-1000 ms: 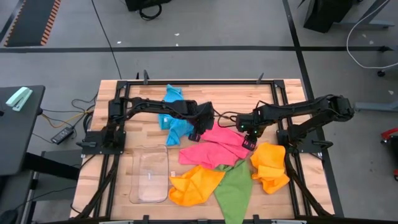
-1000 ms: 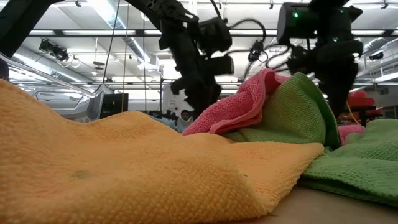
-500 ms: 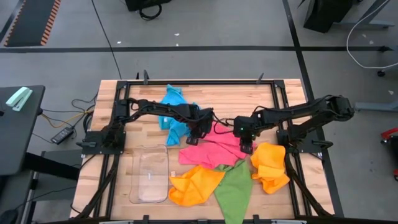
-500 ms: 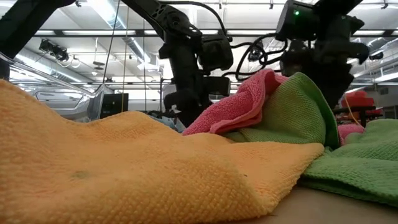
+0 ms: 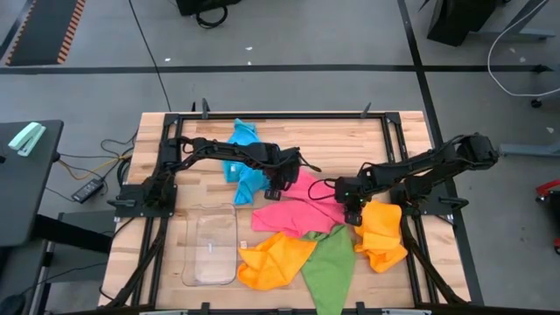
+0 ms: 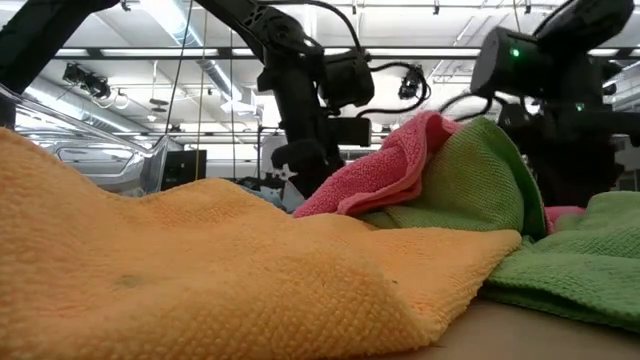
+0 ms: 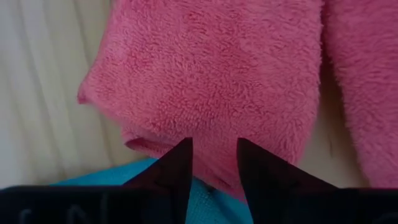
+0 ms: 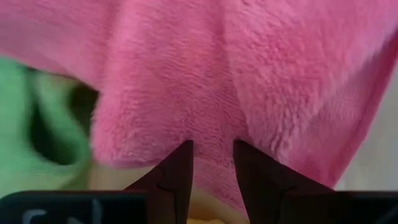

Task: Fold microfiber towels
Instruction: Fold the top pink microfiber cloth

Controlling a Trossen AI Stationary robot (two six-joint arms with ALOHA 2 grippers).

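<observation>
Both jaws are part open over the pink towel (image 5: 302,207), crumpled at table centre: left gripper (image 7: 213,163) at its corner beside the blue towel (image 5: 246,163), right gripper (image 8: 211,165) at the opposite edge near the green towel (image 5: 332,267).

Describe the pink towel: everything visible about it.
The pink towel is a fluffy, plush cloth lying rumpled mid-table, with folds and one edge raised. The left gripper is part open over its edge by the blue towel; the right gripper is part open over the opposite edge near the green towel and an orange towel.
</observation>
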